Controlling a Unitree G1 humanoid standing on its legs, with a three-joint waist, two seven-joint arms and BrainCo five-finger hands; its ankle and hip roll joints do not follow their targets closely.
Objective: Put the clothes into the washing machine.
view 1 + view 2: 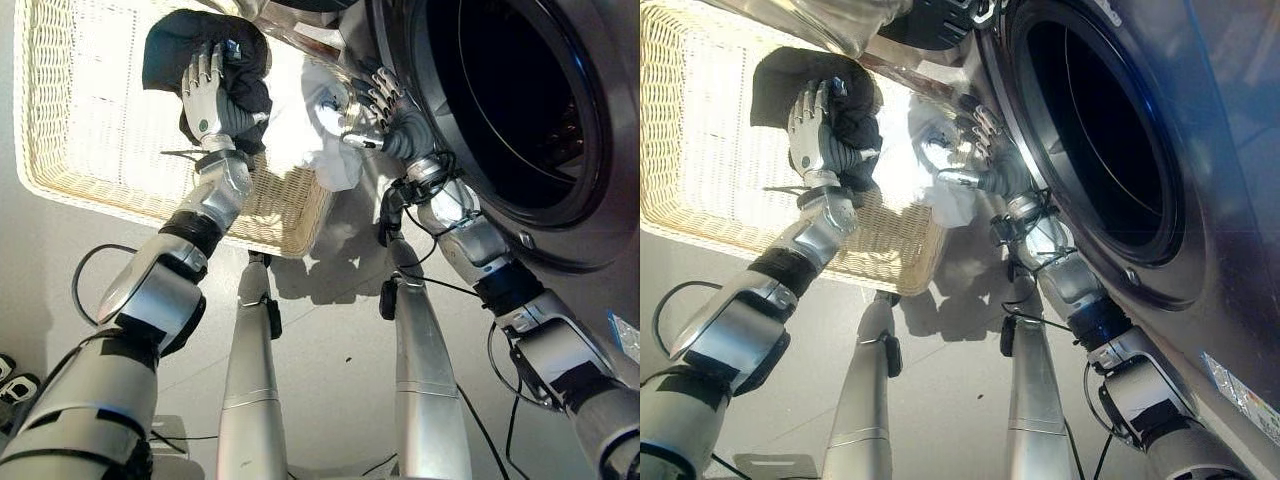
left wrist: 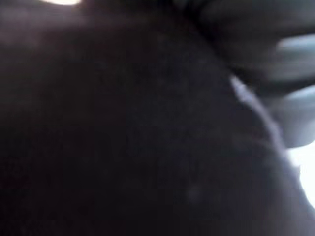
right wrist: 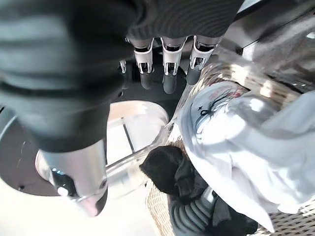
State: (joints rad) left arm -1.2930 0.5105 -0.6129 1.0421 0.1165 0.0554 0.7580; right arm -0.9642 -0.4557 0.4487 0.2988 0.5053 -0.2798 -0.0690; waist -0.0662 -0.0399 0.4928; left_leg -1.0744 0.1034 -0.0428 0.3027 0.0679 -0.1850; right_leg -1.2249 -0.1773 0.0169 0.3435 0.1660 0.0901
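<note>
I log: left hand (image 1: 205,100) open on black garment (image 1: 180,45) over wicker basket (image 1: 60,160) | right hand (image 1: 385,110) fingers straight, released, against white garment (image 1: 330,150) beside washing machine drum (image 1: 520,90)

Silver-grey arms with black joint bands, dark ribbed wrist covers, silver dark-tipped fingers (image 1: 203,72), black cables.

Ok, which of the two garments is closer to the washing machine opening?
The white garment, by the right robot hand beside the drum opening; the black one sits over the basket.

Head eyes look down on basket (image 1: 60,180); wrist cameras sit close.
</note>
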